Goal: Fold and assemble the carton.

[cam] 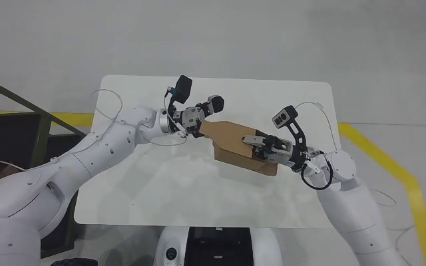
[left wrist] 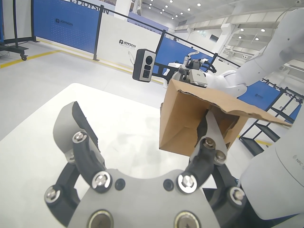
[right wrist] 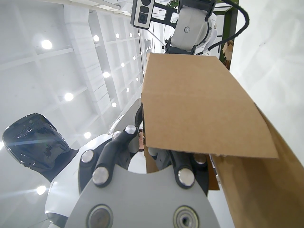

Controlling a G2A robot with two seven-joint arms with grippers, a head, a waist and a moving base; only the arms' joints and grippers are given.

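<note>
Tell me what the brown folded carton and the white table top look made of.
Brown folded carton: corrugated cardboard, matte; its ragged edge shows fluting. White table top: smooth, faintly glossy, possibly laminate or coated board; soft reflections show.

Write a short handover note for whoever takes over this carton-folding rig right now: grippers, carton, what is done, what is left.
Left gripper: open. One finger is poked into the open end of the carton; the other finger is outside it, above the table.
Right gripper: shut on the carton at the opposite end, as far as its wrist view shows.
Carton: mid-table between the two arms, tilted.
Done: the body is opened into a box shape.
Left: at the left gripper's end a flap sticks out unfolded; the end flaps probably need folding and tucking.
</note>
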